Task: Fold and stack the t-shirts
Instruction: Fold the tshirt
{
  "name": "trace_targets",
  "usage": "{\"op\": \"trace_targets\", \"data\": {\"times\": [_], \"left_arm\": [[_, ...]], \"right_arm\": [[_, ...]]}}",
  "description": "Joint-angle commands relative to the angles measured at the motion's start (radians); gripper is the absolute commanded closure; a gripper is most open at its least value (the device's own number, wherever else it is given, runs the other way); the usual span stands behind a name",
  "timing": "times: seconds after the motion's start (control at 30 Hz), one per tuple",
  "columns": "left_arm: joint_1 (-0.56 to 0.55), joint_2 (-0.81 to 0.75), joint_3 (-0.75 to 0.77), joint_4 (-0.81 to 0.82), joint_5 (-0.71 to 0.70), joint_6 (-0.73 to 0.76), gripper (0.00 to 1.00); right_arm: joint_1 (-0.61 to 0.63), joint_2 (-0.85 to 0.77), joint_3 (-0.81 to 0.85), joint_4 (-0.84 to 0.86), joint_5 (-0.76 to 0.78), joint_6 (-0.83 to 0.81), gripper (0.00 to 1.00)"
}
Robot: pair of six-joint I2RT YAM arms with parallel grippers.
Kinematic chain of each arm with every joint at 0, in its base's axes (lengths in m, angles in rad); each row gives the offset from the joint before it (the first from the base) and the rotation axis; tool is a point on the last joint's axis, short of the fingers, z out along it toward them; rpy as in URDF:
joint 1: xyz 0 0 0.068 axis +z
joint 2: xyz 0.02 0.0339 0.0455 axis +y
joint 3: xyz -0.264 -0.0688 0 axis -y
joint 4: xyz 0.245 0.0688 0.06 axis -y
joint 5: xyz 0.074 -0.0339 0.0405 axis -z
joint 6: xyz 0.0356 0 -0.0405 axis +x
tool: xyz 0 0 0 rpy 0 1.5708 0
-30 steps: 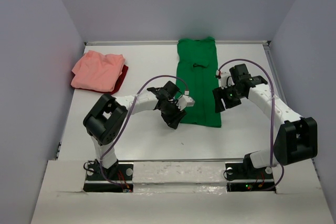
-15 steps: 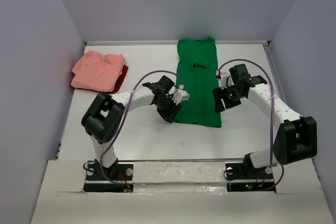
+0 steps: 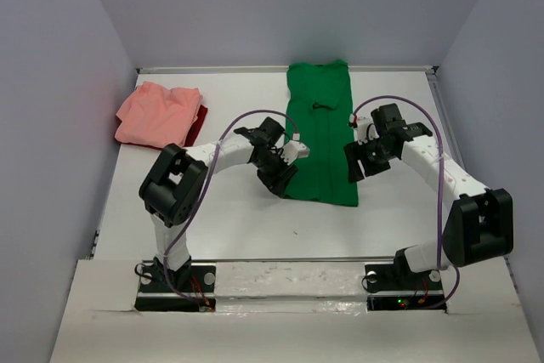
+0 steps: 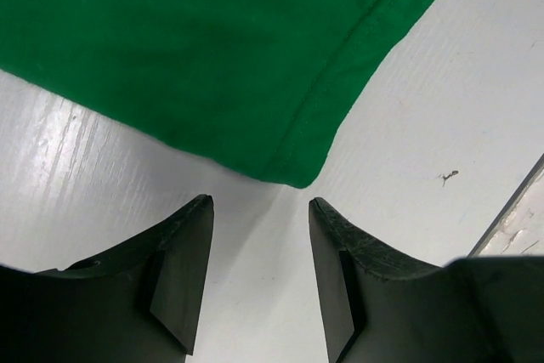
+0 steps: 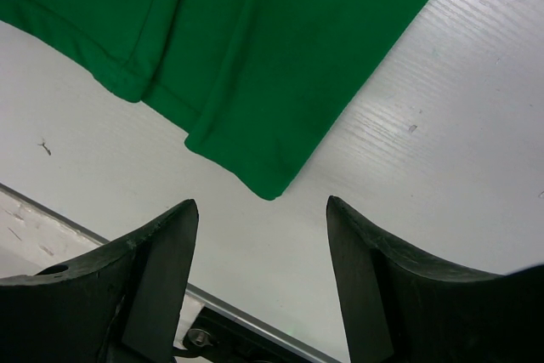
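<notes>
**Obscured areas.** The dark red cloth (image 3: 198,128) is lying mostly under the salmon-pink t-shirt (image 3: 157,114), with only a strip along its right side showing. From above, the left claw (image 3: 282,183) is covering the near-left corner of the green t-shirt (image 3: 321,129). Each wrist camera is cutting off all but one near corner of that shirt (image 4: 212,48) (image 5: 280,48). A small dark mark on the shirt's far half is too small to identify.

**Orientation.** The green t-shirt is lying flat as a narrow strip. Its long axis is running from the far edge of the worktop (image 3: 238,218) towards the near edge, right of centre, and its far end is reaching the far edge. The pink shirt and red cloth are sitting bunched together at the far-left corner, well apart from the green one.

**Claws.** The left claw (image 4: 259,269) is standing open and empty just short of the near-left corner. The right claw (image 3: 354,169) (image 5: 259,269) is likewise standing open and empty, beside the near-right corner.
</notes>
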Motion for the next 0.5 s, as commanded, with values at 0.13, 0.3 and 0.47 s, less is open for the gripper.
{"op": "trace_targets", "data": {"times": [0.13, 0.3, 0.47], "left_arm": [[0.004, 0.036, 0.05, -0.047, 0.047, 0.006, 0.42], [0.01, 0.055, 0.076, -0.053, 0.05, 0.0, 0.42], [0.013, 0.07, 0.113, -0.082, 0.102, 0.008, 0.42]], "right_arm": [[-0.004, 0.002, 0.001, 0.011, -0.004, 0.002, 0.33], [-0.004, 0.0, 0.001, 0.009, -0.011, 0.0, 0.33], [-0.004, 0.005, 0.001, 0.009, -0.014, -0.003, 0.33]]}}
